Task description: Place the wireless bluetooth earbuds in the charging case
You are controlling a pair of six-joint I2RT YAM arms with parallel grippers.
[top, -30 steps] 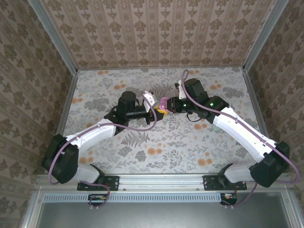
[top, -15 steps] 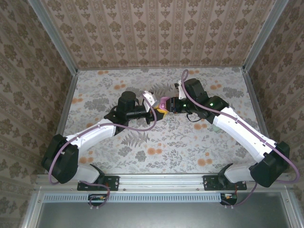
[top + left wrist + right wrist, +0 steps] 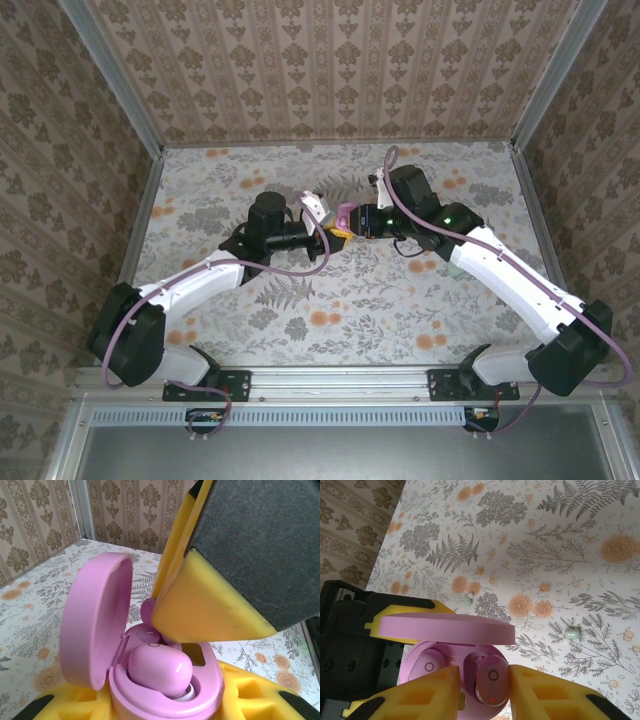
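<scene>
Top external: right gripper (image 3: 348, 226) at case (image 3: 343, 212)

Mid-table is crowded. The left gripper (image 3: 328, 230) clamps the case (image 3: 165, 700), whose raised lid (image 3: 95, 620) walls off its left side. The right gripper (image 3: 485, 687), open around the second earbud (image 3: 490, 680), blocks the top. A seated earbud (image 3: 160, 667) fills one socket. The surrounding table (image 3: 400, 310) lies open up to the walls (image 3: 300, 70).

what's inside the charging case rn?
One earbud sits in its well of the charging case. A second earbud is between the right pincer fingers, over the other well; whether it's fully seated is hidden by them.
</scene>
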